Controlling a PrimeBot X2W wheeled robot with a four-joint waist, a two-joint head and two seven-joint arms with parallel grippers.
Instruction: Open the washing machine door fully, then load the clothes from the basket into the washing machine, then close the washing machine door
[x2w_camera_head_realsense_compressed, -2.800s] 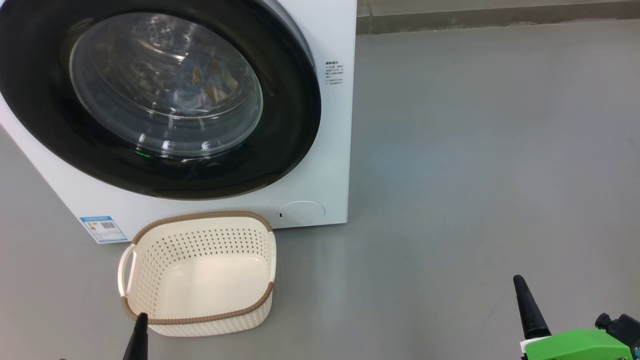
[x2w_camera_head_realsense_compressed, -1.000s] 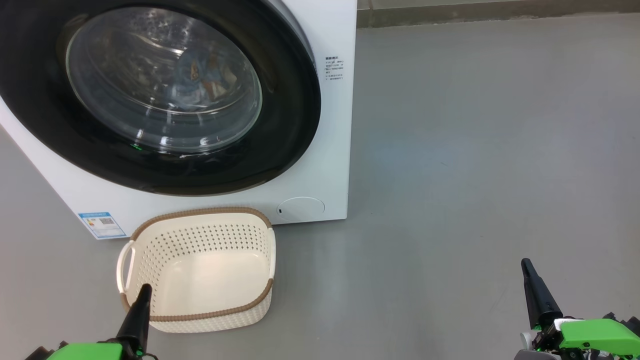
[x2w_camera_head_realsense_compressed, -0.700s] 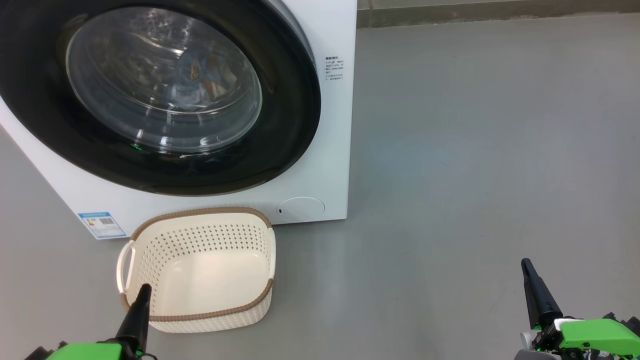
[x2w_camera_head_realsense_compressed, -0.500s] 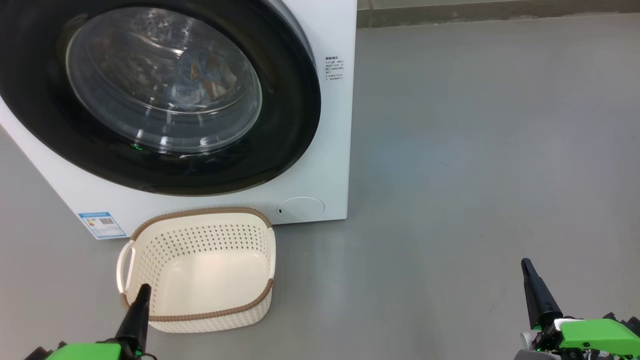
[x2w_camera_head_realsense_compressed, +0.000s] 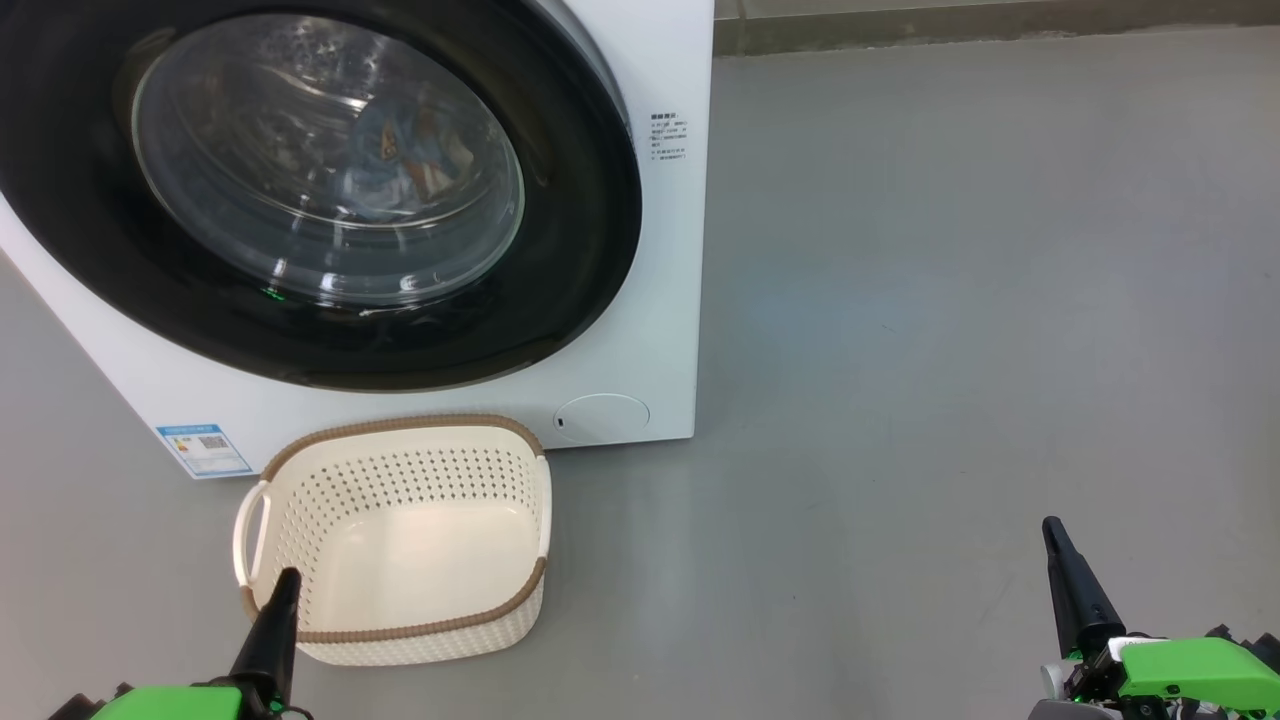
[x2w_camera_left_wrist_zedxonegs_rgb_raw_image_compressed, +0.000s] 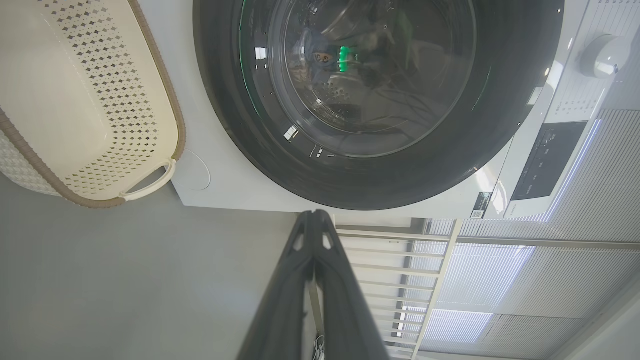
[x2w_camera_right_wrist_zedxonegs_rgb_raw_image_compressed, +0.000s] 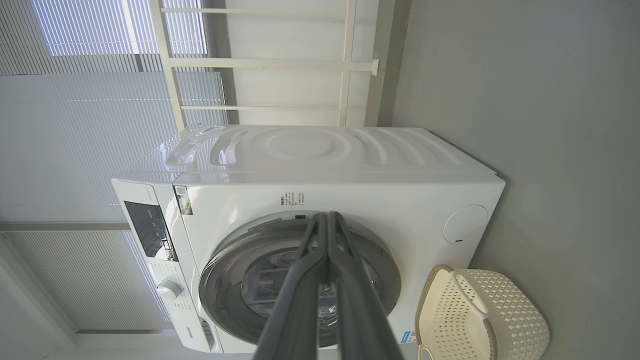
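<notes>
With the clothes (x2w_camera_head_realsense_compressed: 400, 165) behind the shut washing machine door (x2w_camera_head_realsense_compressed: 585, 250) and the basket (x2w_camera_head_realsense_compressed: 400, 428) empty, the left gripper (x2w_camera_left_wrist_zedxonegs_rgb_raw_image_compressed: 315, 215) and right gripper (x2w_camera_right_wrist_zedxonegs_rgb_raw_image_compressed: 327, 215) idle nearer, fingers together, seemingly finished.

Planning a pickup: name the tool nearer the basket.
The left tool: its tip overlaps the basket's near corner in the head view; the right tool sits far across the floor.

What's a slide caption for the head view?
Washing machine door closed, clothes visible inside, empty basket in front, left gripper and right gripper both shut.
</notes>
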